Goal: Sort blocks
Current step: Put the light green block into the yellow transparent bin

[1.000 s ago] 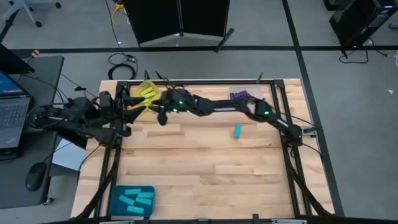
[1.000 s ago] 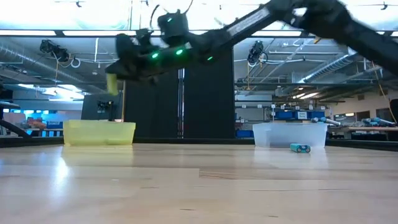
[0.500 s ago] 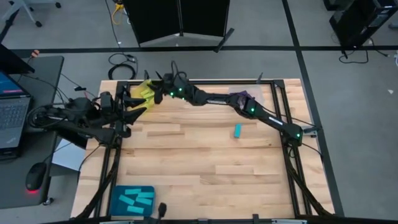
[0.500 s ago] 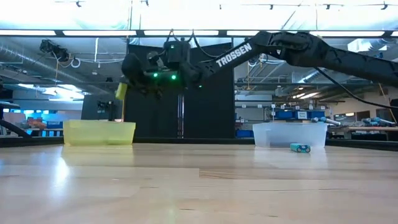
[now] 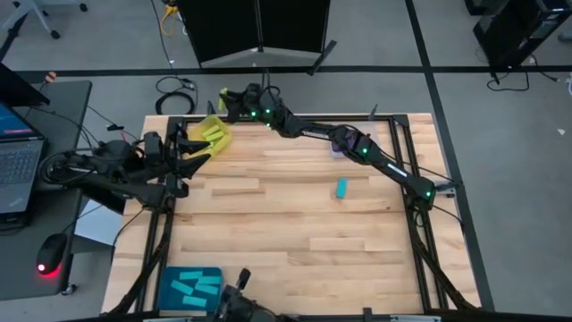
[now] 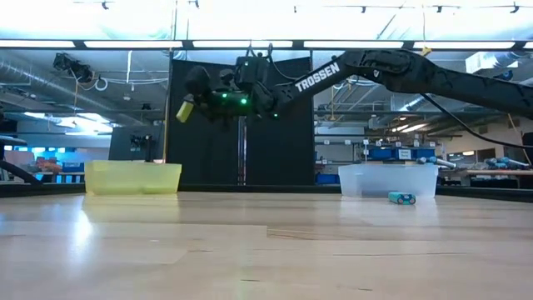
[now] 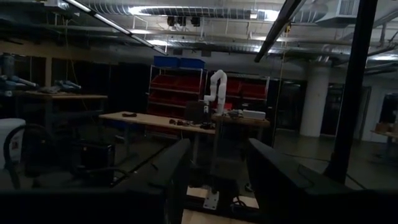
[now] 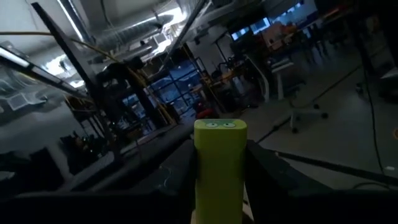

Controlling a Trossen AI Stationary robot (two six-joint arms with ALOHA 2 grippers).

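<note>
I have a yellow-green block [image 8: 219, 163] clamped in the right gripper [image 6: 190, 107], carrying it; the yellow tray [image 6: 133, 177] sits below. Next: lower, release.

We see a yellow tray [image 5: 213, 134] at the table's far left corner, a teal tray [image 5: 189, 288] near left, and a laptop [image 5: 18, 168] beside the table [image 5: 295, 237].

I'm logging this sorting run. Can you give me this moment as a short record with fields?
right end effector: high beyond the yellow tray, shut on a yellow-green block
left end effector: waiting at the table's left edge, empty
loose block: cyan block on the table
teal tray: holds cyan blocks
clear tray: far right corner
</note>
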